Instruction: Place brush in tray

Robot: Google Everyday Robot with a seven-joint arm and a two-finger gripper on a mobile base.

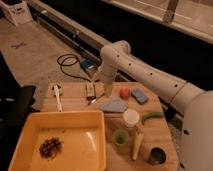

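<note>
while gripper [98, 85] hangs over wooden table [73, 98], brush [57, 96] apparently apart, concrete floor [40, 55]

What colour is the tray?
Yellow-orange; the tray shows best in the camera view. The end effector hovers above the table beyond it.

Thin whitish brush [57, 97] lies outside yellow tray [75, 139]
</note>
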